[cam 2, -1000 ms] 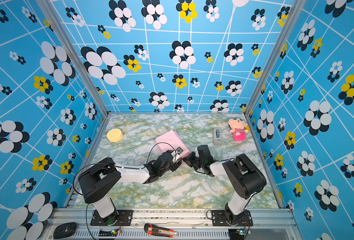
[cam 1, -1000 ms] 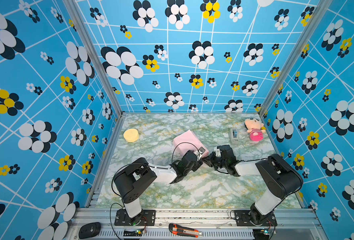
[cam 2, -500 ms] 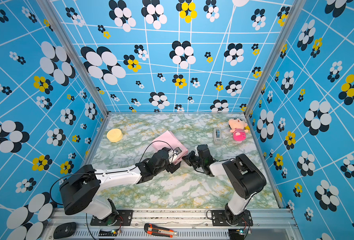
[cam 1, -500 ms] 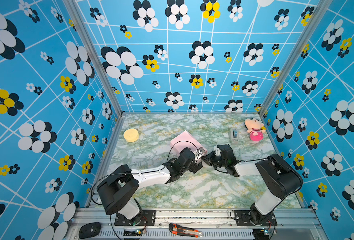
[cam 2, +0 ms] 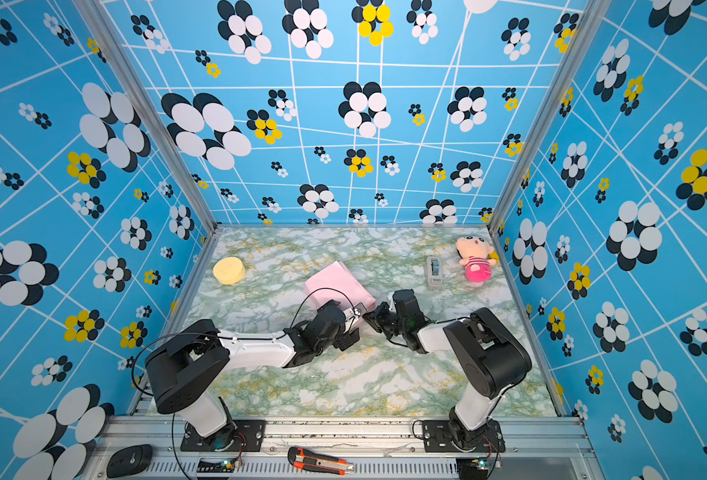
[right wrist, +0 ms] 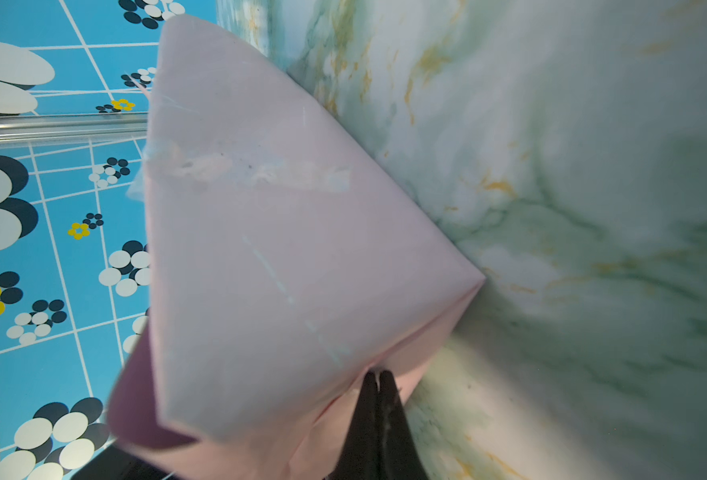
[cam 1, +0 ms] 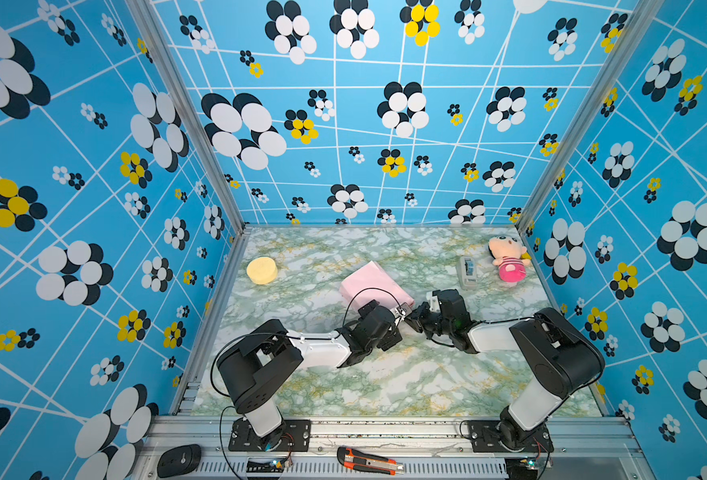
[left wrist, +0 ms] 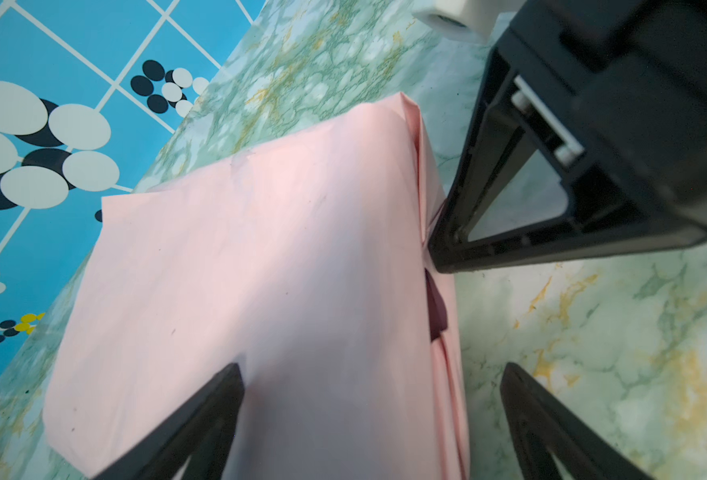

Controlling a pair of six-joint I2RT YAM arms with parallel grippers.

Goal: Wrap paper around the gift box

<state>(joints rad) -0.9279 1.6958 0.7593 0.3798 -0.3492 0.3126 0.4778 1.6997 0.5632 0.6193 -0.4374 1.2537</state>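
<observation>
Near the grey tape dispenser (cam 1: 467, 272), the right gripper (right wrist: 379, 380), jaws pressed together, is pinning the end fold of the pink paper (cam 1: 374, 286) covering the gift box, while the wide-spread left gripper (left wrist: 370, 370) is straddling its corner, probably needing a gentle, square pinch.

Pale pink paper (cam 1: 374, 286) (its underside lilac); green-and-white marbled table (cam 1: 385, 382), veined yellow; walls (cam 1: 343, 104) blue, white-gridded, with black, white and yellow flowers; yellow sponge (cam 1: 262, 270); pink-striped doll (cam 1: 507, 262).

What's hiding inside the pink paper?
The pink paper is folded around something box-shaped, covering nearly all of it. Only a small dark sliver, probably the gift box, peeks through a gap in the side folds. Its lid is hidden.
</observation>
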